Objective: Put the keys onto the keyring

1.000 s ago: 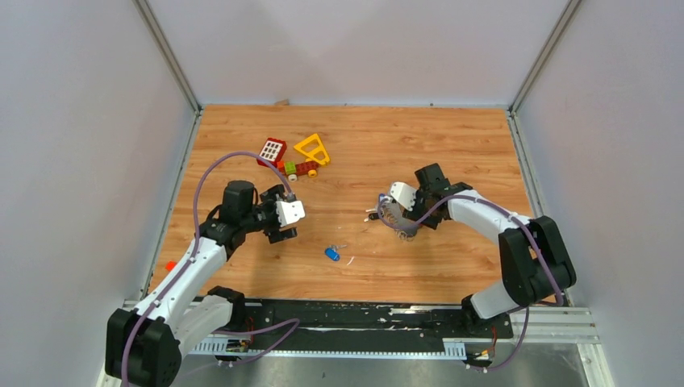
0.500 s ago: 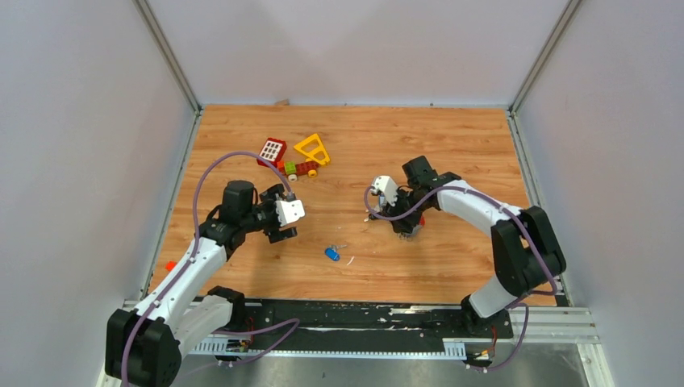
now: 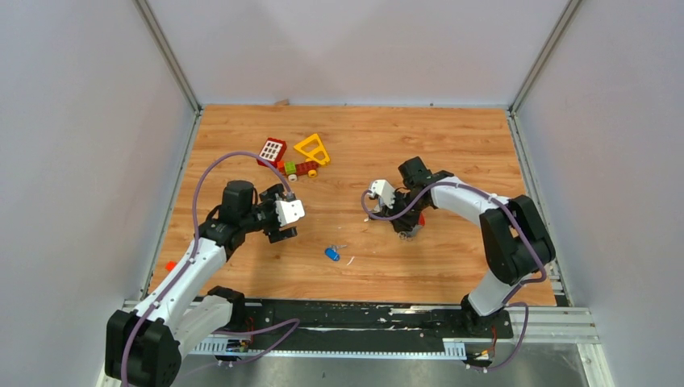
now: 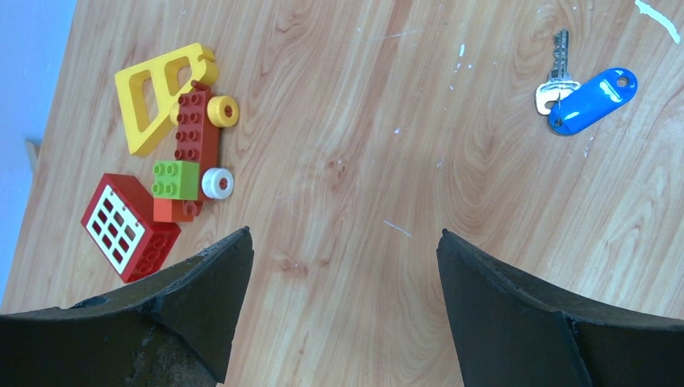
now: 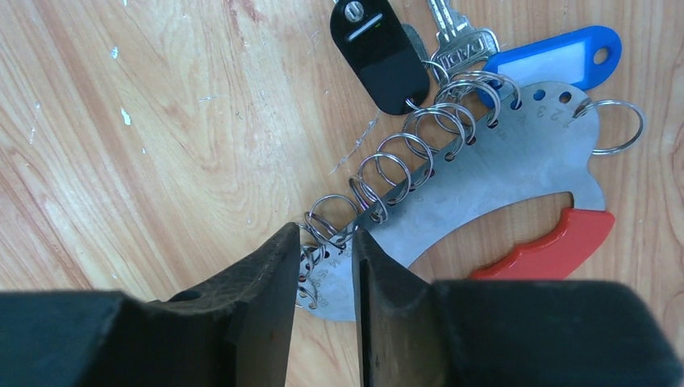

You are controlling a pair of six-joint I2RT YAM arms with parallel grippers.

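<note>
Presently the left pincer (image 4: pixel 343 235) hovers above the counter (image 3: pixel 452 145), jaws spread wide with nothing between them. From overhead it sits at about 9 o'clock from the counter's middle. A loose blue-tagged key (image 4: pixel 593 98) lies flat on the wood at 4 o'clock from that pincer, apart from it. In the left wrist view it shows at 1 o'clock, its silver blade pointing toward 12 and its tag slanting toward 2.

A cluster of toys sits at 10 o'clock from the counter's middle. It holds a yellow triangular frame (image 4: pixel 157 93), a red block with a white grid (image 4: pixel 129 234) and a long red brick (image 4: pixel 198 137) with a green block (image 4: pixel 176 179) touching it. Beside the brick are a yellow wheel (image 4: pixel 223 111) and a white wheel (image 4: pixel 217 183).

The keyring (image 5: pixel 500 173) lies on the counter at about 4 o'clock from the middle, under the right pincer (image 5: pixel 326 238). It is a flat crescent of grey metal with numbered holes, a row of wire rings (image 5: pixel 403 153) along its outer edge and a red piece (image 5: pixel 548 246) along its inner curve. In the right wrist view a black fob (image 5: pixel 379 52), a silver key (image 5: pixel 456 36) and a blue tag (image 5: pixel 556 56) hang from the rings at 12 to 1 o'clock.

The right pincer's jaws stand close together with a narrow gap, straddling the crescent's ring-laden tip. Whether they pinch the metal or merely bracket it, I cannot tell. The loose key lies well apart from the keyring, at 8 o'clock from it.
</note>
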